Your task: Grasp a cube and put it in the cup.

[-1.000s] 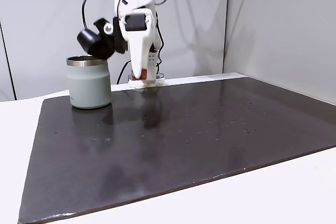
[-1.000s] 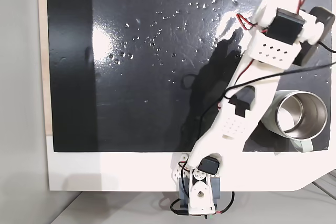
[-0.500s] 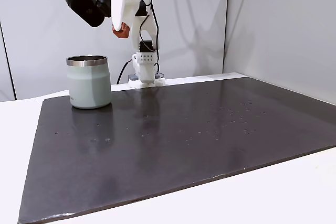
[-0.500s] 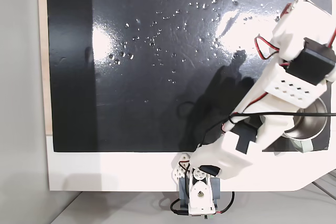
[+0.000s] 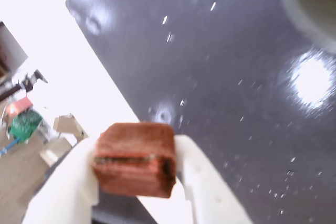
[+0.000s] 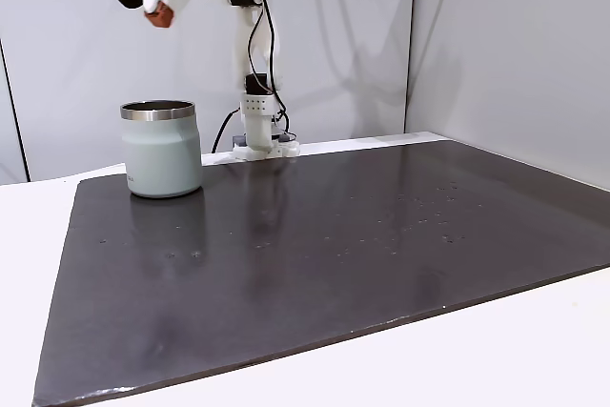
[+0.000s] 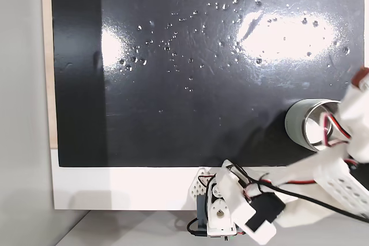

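My gripper (image 5: 135,153) is shut on the cube (image 5: 135,160), a small orange-red block pinched between two white fingers (image 5: 202,179). In a fixed view from the side the gripper (image 6: 160,16) holds the cube (image 6: 163,14) high in the air, roughly above the cup (image 6: 162,154) and well apart from it. The cup is a squat pale grey-green tumbler with a steel rim, standing on the dark mat. From above, the cup (image 7: 294,124) stands at the mat's right, with the gripper (image 7: 360,82) and a sliver of the cube (image 7: 362,75) at the right edge. The cup (image 5: 307,1) blurs into the wrist view's top right.
A large glossy black mat (image 6: 324,245) covers the white table (image 6: 534,350). The arm's base (image 6: 262,135) stands at the mat's far edge, right of the cup, with cables hanging. Grey walls rise behind the table.
The arm has risen from low beside the cup and swung left in the side view, carrying the cube high above the cup. The cup has not moved.
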You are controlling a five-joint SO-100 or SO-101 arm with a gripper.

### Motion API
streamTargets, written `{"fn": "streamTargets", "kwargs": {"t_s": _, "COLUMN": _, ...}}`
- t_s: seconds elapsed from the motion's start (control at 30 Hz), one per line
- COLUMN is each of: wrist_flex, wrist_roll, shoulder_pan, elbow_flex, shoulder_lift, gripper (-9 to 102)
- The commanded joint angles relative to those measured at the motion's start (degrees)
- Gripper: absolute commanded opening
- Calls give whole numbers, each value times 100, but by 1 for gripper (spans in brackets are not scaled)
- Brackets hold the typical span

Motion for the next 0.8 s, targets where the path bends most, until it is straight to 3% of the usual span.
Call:
{"fn": "streamTargets", "kwargs": {"t_s": 0.0, "wrist_flex": 62, "wrist_roll": -527, "shoulder_pan": 536, "elbow_flex": 334, "shoulder_lift": 369, "gripper": 6}}
{"fn": "streamTargets", "kwargs": {"t_s": 0.4, "wrist_flex": 70, "wrist_roll": -2443, "shoulder_pan": 1257, "elbow_flex": 1661, "shoulder_lift": 659, "gripper": 5}}
{"fn": "streamTargets", "kwargs": {"t_s": 0.77, "wrist_flex": 70, "wrist_roll": -2918, "shoulder_pan": 1204, "elbow_flex": 2092, "shoulder_lift": 519, "gripper": 4}}
